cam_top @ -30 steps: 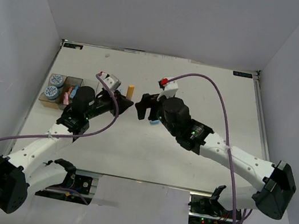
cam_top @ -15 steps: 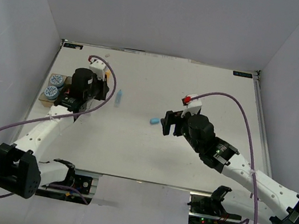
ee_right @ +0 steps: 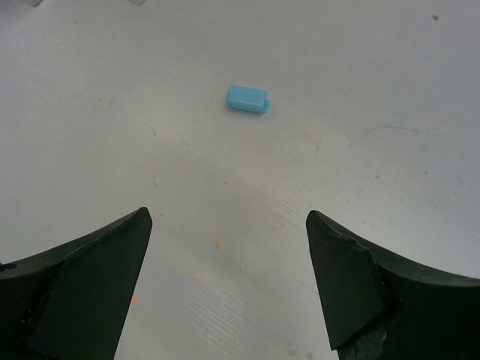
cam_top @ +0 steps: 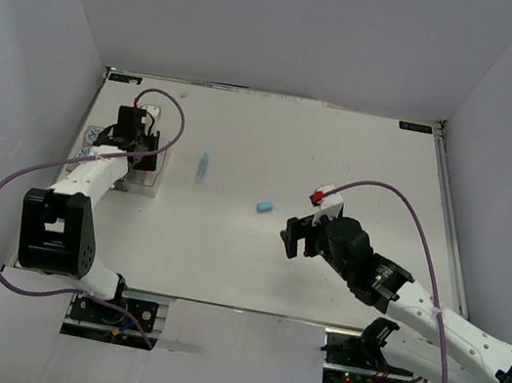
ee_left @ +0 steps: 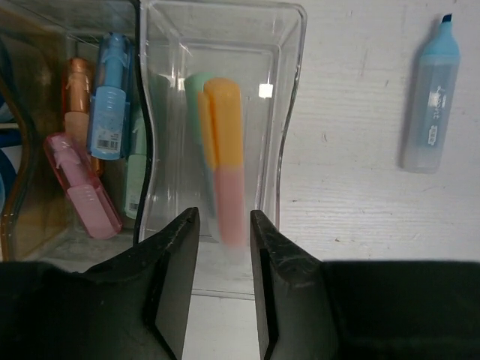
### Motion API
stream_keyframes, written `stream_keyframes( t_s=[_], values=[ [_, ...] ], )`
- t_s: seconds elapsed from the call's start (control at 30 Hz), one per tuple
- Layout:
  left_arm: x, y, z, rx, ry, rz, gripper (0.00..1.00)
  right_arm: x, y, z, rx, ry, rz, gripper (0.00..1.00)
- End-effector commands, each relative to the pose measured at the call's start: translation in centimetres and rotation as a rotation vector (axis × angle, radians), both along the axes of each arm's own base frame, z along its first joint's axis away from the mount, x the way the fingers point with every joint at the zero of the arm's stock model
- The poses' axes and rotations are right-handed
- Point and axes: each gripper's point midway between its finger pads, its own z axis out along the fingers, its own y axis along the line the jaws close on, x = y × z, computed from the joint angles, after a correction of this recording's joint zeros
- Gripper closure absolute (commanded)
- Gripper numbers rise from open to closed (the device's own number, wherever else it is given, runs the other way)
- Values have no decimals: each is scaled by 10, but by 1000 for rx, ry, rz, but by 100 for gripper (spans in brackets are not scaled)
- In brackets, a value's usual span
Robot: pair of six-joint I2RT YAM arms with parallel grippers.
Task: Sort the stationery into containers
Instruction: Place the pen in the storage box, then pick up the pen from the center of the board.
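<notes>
Right, nearest to us the right pincer hangs low over the table, jaws spread wide with nothing between them. Just beyond it, dead ahead in the wrist view, lies the small blue piece, alone on bare table and apart from both jaws.

Farther out and to the left rests the blue highlighter. It lies flat with its length running near to far, just right of the bins but not touching them.

And at the far left, the action: the left pincer hovers over the clear bin, the rightmost of the row. Its jaws are narrow, with a slim gap showing. An orange-and-pink piece lies inside that bin with a mint piece tucked beside it. Its near end runs in under the gap, and it looks blurred while the bin walls look sharp, so I judge it loose, not gripped. The middle bin, next on the left, holds blue, pink and orange pieces.

So the step in hand, I'd say, is the drop into the clear bin, and two things lie loose on the table. Next call: the left pincer lifts clear of the rim, swings right and takes the highlighter across its barrel. The right one needs only to ease forward and down, then close squarely on the blue piece, which is small and could skid away.
</notes>
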Motion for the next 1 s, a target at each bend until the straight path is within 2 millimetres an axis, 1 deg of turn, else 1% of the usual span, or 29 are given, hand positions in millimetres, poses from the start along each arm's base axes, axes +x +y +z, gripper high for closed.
stream_keyframes(
  t_s=[0.0,0.07,0.1,0.17,0.23,0.3,0.33,0.37,0.4,0.43,0.47,0.5,0.53,0.57,0.6,0.63,0.7,0.73,0.8,0.83,0.93,0.97],
  values=[
    [3,-1,9,-1,0,-9,55,2,-3,6,7,-43,9,10],
    [3,1,4,4,13,8,49,3,-5,5,1,-50,0,10],
    [3,1,3,4,17,12,44,4,-6,4,-4,-51,-3,10],
    [3,0,3,-3,22,12,39,4,-6,3,-9,-49,-1,10],
    [4,-4,7,-45,14,38,33,4,-6,3,-8,-48,-2,10],
    [8,-16,25,-107,-29,18,29,4,-7,3,-6,-49,-4,10],
    [9,-26,32,-174,-46,16,25,4,-7,3,-4,-47,-8,10],
    [8,-40,45,-245,-75,-17,23,5,-7,2,-8,-45,-13,10],
    [9,-45,52,-280,-95,-20,21,4,-7,1,-10,-43,-11,10],
    [9,-63,58,-315,-108,-35,18,5,-7,0,-12,-41,-14,10],
    [9,-74,62,-322,-118,-54,17,5,-7,-1,-13,-38,-14,10],
    [10,-80,63,-301,-127,-48,15,5,-6,-1,-14,-39,-13,10],
    [8,-103,65,-286,-128,-85,13,6,-6,0,-13,-38,-15,10],
    [9,-112,64,-288,-126,-73,10,5,-6,0,-9,-35,-14,10],
    [13,-114,53,-264,-107,-43,10,5,-6,0,-9,-34,-16,10],
    [13,-124,49,-268,-96,-44,10,5,-6,1,-6,-34,-15,10],
    [19,-128,37,-280,-82,-7,10,4,-6,4,3,-32,-15,10],
    [23,-130,21,-268,-56,8,10,3,-7,6,10,-33,-17,10],
    [27,-129,7,-263,-36,45,12,1,-9,7,17,-28,-24,10],
    [30,-125,-5,-244,-18,69,13,0,-10,9,25,-29,-24,10],
    [36,-123,-16,-230,-16,98,19,-2,-13,10,34,-24,-32,10],
    [37,-122,-24,-223,-3,104,21,-2,-13,9,32,-20,-32,10]
  ],
)
